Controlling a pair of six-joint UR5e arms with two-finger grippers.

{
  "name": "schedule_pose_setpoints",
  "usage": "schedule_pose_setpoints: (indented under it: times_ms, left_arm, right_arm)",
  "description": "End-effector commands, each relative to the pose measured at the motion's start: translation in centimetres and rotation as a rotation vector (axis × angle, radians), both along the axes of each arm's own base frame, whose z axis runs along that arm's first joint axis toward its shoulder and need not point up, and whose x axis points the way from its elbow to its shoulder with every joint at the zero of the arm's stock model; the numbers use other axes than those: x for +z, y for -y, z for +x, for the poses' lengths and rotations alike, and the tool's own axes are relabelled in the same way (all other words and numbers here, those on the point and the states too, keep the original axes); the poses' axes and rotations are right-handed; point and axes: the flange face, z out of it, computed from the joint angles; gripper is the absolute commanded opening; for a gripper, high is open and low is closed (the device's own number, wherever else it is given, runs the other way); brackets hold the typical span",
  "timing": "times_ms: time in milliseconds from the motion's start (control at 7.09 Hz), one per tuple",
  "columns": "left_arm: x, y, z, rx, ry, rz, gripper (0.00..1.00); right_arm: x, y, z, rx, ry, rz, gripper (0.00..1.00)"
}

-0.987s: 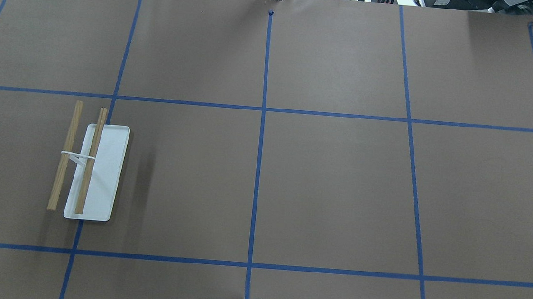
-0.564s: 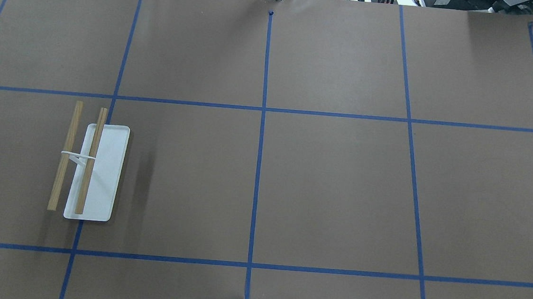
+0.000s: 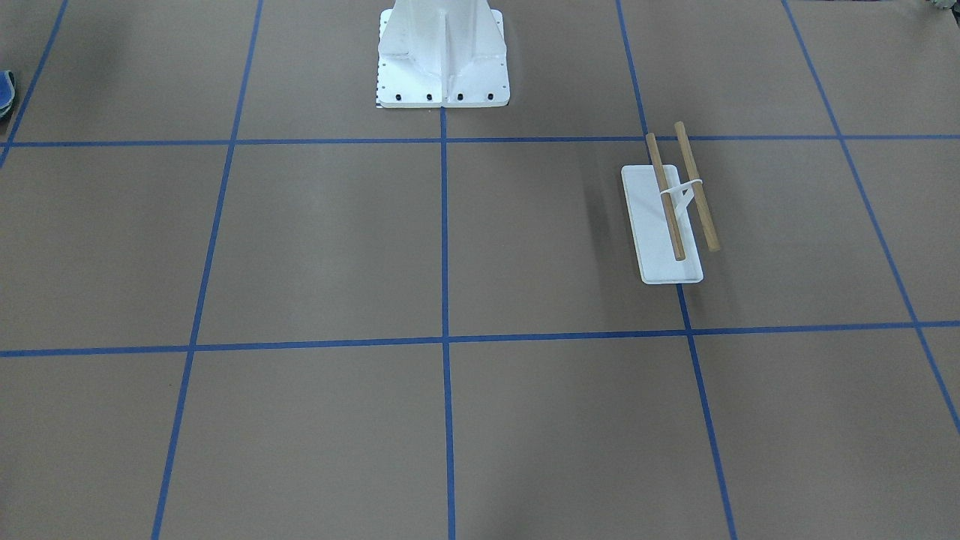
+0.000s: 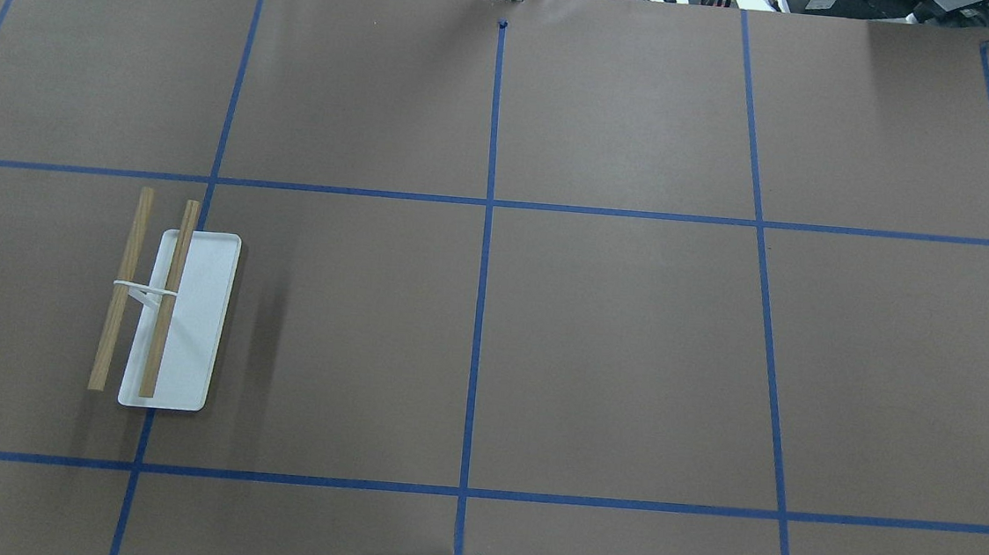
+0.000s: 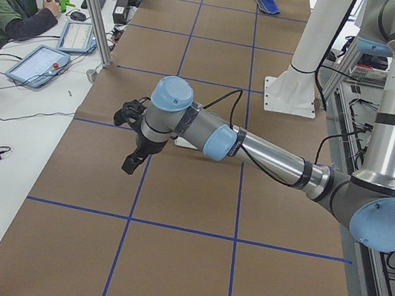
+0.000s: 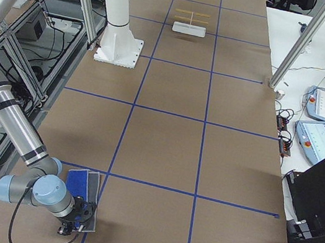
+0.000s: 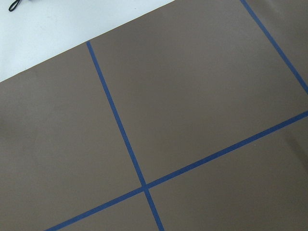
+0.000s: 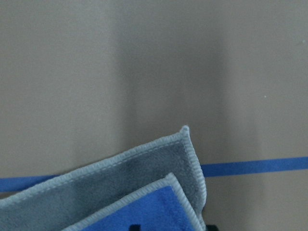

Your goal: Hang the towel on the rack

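Right pincer low over towel, at 7 o'clock of right-side view. Half spread, closing. Wrist view: towel corner at 6 o'clock, 2 layers showing, flat on brown paper.

Step judged: grasp of towel, not yet lifted.

Next: pinch 1 edge, carry along table to rack, at 9 o'clock in overhead view.

Left pincer hangs near rack, state cannot tell; may crowd drape. Pedestal beside route.

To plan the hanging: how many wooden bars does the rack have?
2. On the rack, the inner bar sits above the base; the outer bar runs parallel beside the base. None looks hidden.
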Motion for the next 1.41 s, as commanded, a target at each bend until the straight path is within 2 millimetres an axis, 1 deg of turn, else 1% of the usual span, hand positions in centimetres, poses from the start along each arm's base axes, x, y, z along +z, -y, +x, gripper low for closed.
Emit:
schedule_pose_setpoints:
  times_ms: [0,282,564,705,846,987,1269]
  left_arm:
    - [0.0,0.0,0.0,-0.003,-0.001,-0.004,0.98]
    - [0.0,0.0,0.0,-0.003,-0.001,-0.003,0.98]
    - [-0.1,0.3,0.0,-0.003,-0.001,0.000,0.98]
    - [-0.1,0.3,0.0,-0.003,-0.001,-0.001,0.98]
    - [-0.2,0.4,0.0,-0.003,-0.001,0.002,0.98]
    - [-0.1,0.5,0.0,-0.003,-0.001,0.000,0.98]
    - [-0.1,0.6,0.0,-0.004,0.000,-0.001,0.98]
  right_arm:
    - [0.2,0.2,0.0,-0.001,-0.005,0.001,0.55]
    - [0.7,0.1,0.1,-0.003,-0.017,-0.004,0.54]
    - [1.3,0.6,0.2,-0.004,-0.031,-0.006,0.54]
    - [1.3,0.7,0.3,0.000,-0.034,-0.007,0.49]
    - [1.2,0.9,0.3,0.007,-0.031,-0.013,0.04]
    - [1.2,0.9,0.3,0.007,-0.031,-0.013,0.00]
    - [1.2,0.9,0.3,0.007,-0.031,-0.010,0.00]
